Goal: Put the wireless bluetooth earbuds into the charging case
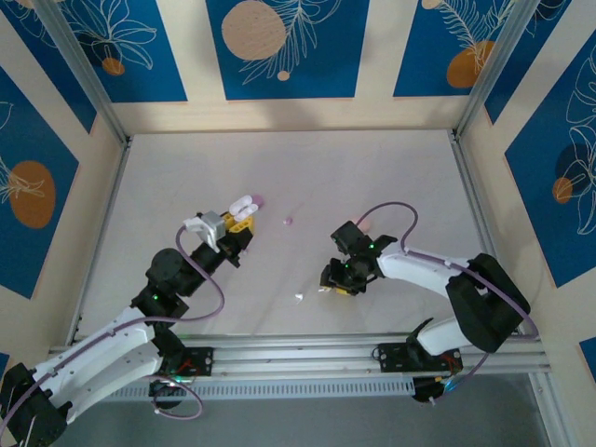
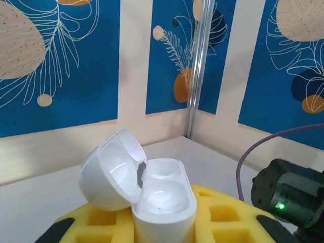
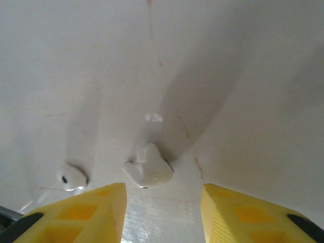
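My left gripper [image 1: 240, 220] [image 2: 162, 229] is shut on the white charging case [image 2: 163, 200] [image 1: 243, 204], which stands upright between the yellow foam fingers. Its lid [image 2: 112, 171] is swung open to the left and the wells inside are empty. My right gripper [image 3: 162, 210] [image 1: 328, 284] is open and low over the table. One white earbud [image 3: 148, 170] lies on the table just ahead of the gap between its yellow fingers, touching neither. A second white earbud [image 3: 72, 177] [image 1: 300, 297] lies further left. A lilac blob [image 1: 288, 221] rests mid-table.
A small pink thing [image 1: 260, 198] lies just beyond the case. The table [image 1: 372, 177] is walled by patterned blue panels on three sides, with a metal rail [image 1: 307, 356] along the near edge. The right arm [image 2: 287, 195] shows well to the right of the case.
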Action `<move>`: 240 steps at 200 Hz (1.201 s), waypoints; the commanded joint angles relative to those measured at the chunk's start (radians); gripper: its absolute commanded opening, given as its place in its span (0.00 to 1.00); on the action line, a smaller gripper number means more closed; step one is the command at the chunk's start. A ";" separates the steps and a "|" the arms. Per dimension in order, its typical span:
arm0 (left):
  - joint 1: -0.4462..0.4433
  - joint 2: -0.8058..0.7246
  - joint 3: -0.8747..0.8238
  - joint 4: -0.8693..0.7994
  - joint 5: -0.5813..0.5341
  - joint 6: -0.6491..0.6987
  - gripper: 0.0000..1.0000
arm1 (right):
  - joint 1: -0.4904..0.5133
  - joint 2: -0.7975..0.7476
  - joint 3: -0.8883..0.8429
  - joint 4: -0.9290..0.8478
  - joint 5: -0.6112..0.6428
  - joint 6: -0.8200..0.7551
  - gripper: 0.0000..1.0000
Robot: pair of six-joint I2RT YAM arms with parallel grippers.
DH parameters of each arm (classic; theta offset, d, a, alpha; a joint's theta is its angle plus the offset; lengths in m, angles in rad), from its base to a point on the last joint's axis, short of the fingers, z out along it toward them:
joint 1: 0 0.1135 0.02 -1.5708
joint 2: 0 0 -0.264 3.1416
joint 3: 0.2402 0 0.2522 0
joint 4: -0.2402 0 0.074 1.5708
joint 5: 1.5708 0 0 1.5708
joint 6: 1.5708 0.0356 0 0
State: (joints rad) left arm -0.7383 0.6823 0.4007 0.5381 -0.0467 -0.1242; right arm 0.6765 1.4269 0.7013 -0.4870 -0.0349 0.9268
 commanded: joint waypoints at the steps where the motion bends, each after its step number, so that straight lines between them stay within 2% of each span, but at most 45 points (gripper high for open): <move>1: -0.009 -0.013 -0.002 0.036 -0.016 -0.004 0.19 | 0.007 0.024 0.032 -0.034 -0.025 0.016 0.44; 51: -0.007 -0.010 0.000 0.037 -0.016 -0.006 0.19 | 0.008 0.047 0.044 -0.046 -0.024 0.005 0.42; 73: -0.007 -0.012 0.001 0.034 -0.015 -0.006 0.19 | 0.008 0.047 0.045 -0.078 -0.010 -0.013 0.37; 102: -0.008 -0.011 0.002 0.034 -0.015 -0.006 0.19 | 0.008 0.033 0.022 -0.114 0.007 -0.039 0.32; 170: -0.007 -0.002 0.006 0.037 -0.010 -0.012 0.19 | -0.031 -0.049 -0.074 -0.130 0.008 -0.040 0.27; 240: -0.008 0.008 0.007 0.046 0.000 -0.024 0.19 | -0.112 -0.183 -0.107 -0.207 0.080 -0.013 0.30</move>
State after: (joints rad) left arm -0.7383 0.6941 0.4004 0.5381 -0.0467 -0.1287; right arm 0.5957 1.2892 0.6174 -0.6498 0.0231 0.8955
